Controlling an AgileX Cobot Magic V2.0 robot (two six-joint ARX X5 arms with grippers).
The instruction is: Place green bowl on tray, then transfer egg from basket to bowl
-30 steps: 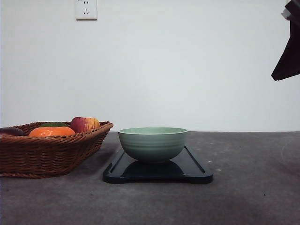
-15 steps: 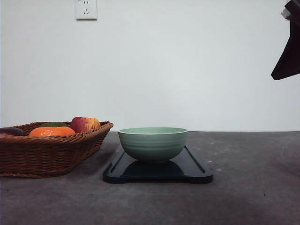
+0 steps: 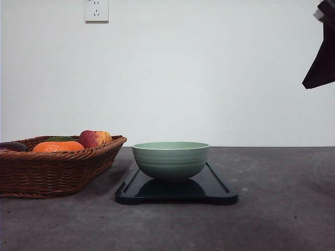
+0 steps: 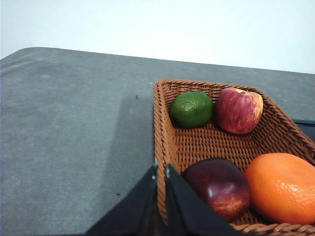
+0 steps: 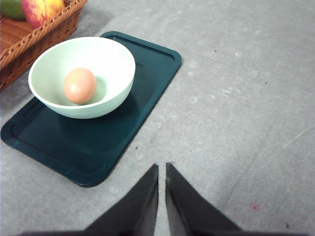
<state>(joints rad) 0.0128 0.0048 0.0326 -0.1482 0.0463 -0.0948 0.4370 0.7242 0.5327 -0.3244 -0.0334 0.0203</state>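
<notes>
Looks like this one's basically wrapped up: the bowl [image 3: 170, 160] sits on the tray [image 3: 220, 192], roughly in the middle in the front view, and the right wrist view shows the egg [image 5: 79, 85] lying inside it, a bit off-centre on the bowl's floor. So both steps look done to me, and I don't see anything left except maybe parking the arms. The right gripper [image 5: 162, 172] hangs well above the desk [image 5: 236, 98], off to the side of the tray and clear of it, jaws pressed nearly together with just a sliver of gap and nothing between them. The left gripper [image 4: 161, 172] is the same story, fingers closed up and empty, sitting over the near rim of the basket [image 4: 165, 142], though I can't tell if it's touching the wicker. Count time: one bowl, one tray, one egg, one basket. In the basket I count four pieces of fruit from the left wrist view: a lime [image 4: 191, 109], a red-yellow apple [image 4: 239, 110] right beside it, a dark red apple [image 4: 220, 186], and an orange [image 4: 281, 188] next to that. No more eggs in the basket that I can see. There's also one wall socket [image 3: 96, 10] up behind everything.
</notes>
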